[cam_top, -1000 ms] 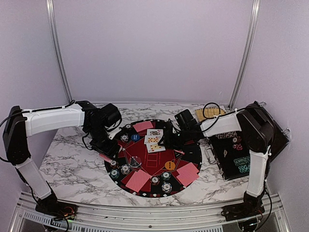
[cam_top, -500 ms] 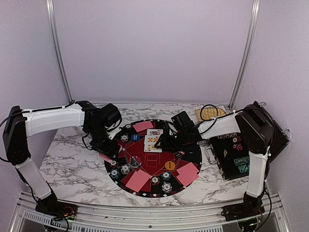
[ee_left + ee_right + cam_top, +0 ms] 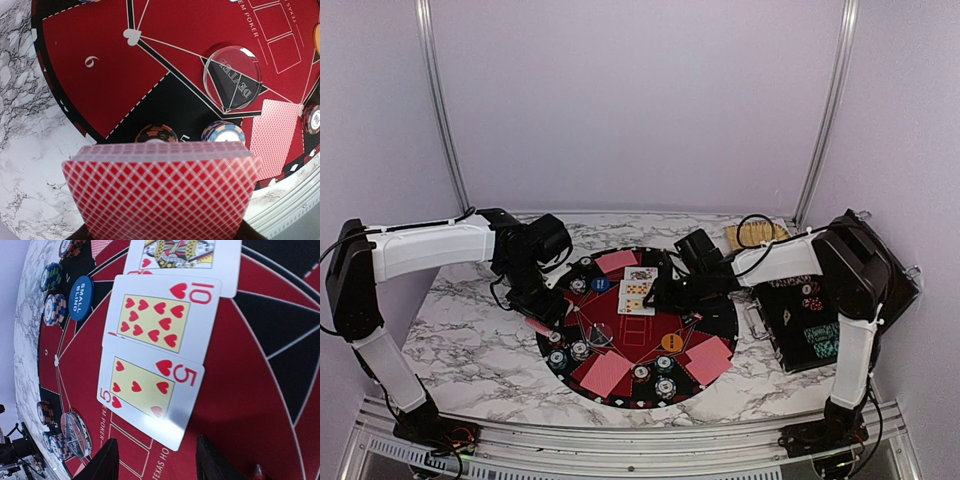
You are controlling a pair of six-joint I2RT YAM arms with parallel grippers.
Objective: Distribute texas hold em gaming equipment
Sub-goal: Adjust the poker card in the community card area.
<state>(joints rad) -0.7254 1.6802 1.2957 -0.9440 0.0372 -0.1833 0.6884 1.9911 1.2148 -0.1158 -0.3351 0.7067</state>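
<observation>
Hands, cards, chips and buttons, as seen.

Left hand [image 3: 544, 306]: closed on a deck of red-backed cards [image 3: 160, 192], gripped at its lower end, backs toward the wrist camera. It is held over the left rim of the round mat [image 3: 100, 75].
- Just beyond the deck: two chip stacks, one dark and orange [image 3: 156, 135], one blue and white [image 3: 223, 134], side by side on a black wedge of the mat.
- Further in: clear dealer button [image 3: 232, 77], flat on the mat.
- To its right: face-down cards [image 3: 274, 135] near the mat's edge, with a further chip stack [image 3: 312, 120] just beside them.

Right hand [image 3: 156, 450]: open, fingers apart, nothing between them, low over the red middle of the mat.
- Just ahead of the fingertips: five of hearts [image 3: 150, 390], face up.
- Next in the row: ten of hearts [image 3: 162, 320], face up, its lower edge under the five.
- Beyond: a face card [image 3: 182, 255], partly out of view.
- To the left: blue button [image 3: 81, 297], marked SMALL BLIND, beside two striped chip stacks [image 3: 54, 309].

From above:
- Orange button [image 3: 671, 342] on the near half of the mat.
- Face-down pairs at the far side [image 3: 617, 261], near left [image 3: 605, 373] and near right [image 3: 708, 360].
- Black case [image 3: 810, 325] on the marbled counter [image 3: 470, 345], right of the mat.
</observation>
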